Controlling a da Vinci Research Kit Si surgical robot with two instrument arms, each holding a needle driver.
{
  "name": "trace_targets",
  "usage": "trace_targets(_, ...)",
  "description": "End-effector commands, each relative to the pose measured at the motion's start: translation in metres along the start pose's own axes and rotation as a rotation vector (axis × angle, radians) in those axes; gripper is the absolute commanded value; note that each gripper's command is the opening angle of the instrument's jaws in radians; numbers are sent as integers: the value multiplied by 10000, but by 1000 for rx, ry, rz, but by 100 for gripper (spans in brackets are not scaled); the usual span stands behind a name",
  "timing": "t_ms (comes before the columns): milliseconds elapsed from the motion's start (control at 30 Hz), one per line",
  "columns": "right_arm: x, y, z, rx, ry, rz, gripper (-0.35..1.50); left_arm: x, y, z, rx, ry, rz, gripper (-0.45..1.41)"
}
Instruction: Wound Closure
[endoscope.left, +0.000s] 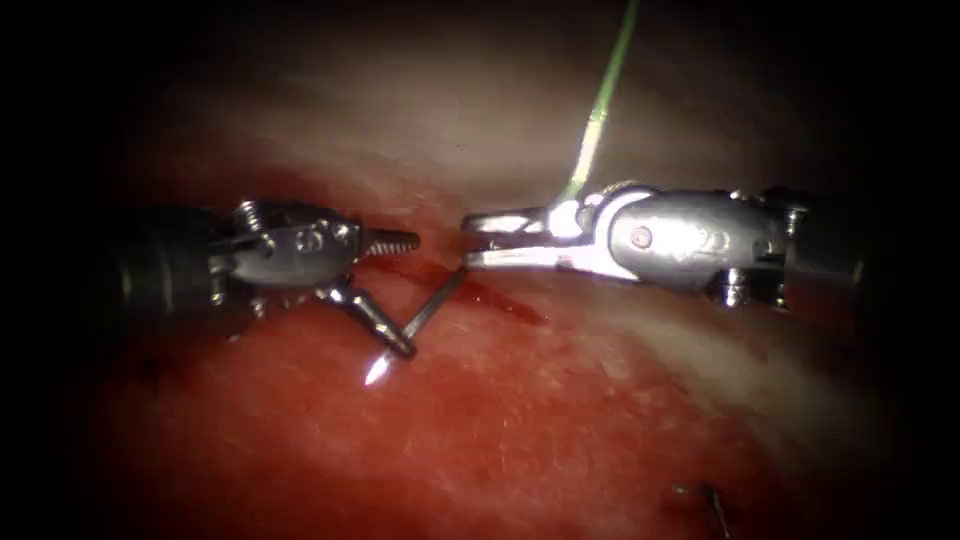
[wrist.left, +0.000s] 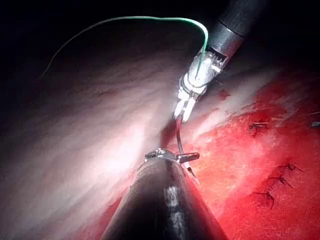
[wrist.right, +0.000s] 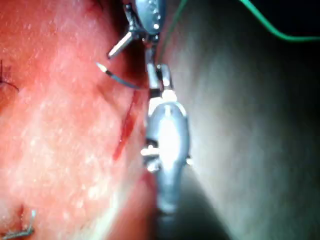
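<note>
Here the needle (endoscope.left: 420, 318) is held in the air above the tissue (endoscope.left: 560, 420), its bright tip (endoscope.left: 377, 372) bared on the left and its rear end on the right. The right gripper (endoscope.left: 478, 240) has its jaws clamped on that rear end, near the swage; green thread (endoscope.left: 600, 110) rises from the tool's wrist, away from the cut. The left gripper (endoscope.left: 400, 290) stands with jaws apart on the cut's left side, one jaw lying alongside the needle just behind the tip, the other level with the cut's upper end; it holds nothing. The mid-curve is in plain view between the two grippers, not buried in the tissue. As a judgement: any grasp by the left gripper is best taken behind the tip, never on the point, with jaws square to the shaft. Any later motion through the tissue should follow the needle's curve, so the lips of the cut are not levered. Red fluid (endoscope.left: 505, 300) marks the cut's right lip; older stitches (wrist.left: 272, 187) lie well apart from the cut.
</note>
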Motion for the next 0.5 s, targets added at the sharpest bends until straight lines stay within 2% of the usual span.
trace_targets(33,-3,2,9,4,5,-4,-35,1,-4,7,-1,-2,2,71)
trace_targets(300,3,0,11,6,12,-38,-35,-11,-10,22,-7,1,-34,66)
trace_targets(400,5,-2,12,10,19,-56,-35,-13,-13,23,-60,7,-52,59)
trace_targets(500,8,-3,12,11,21,-62,-35,-13,-17,23,-76,7,-61,58)
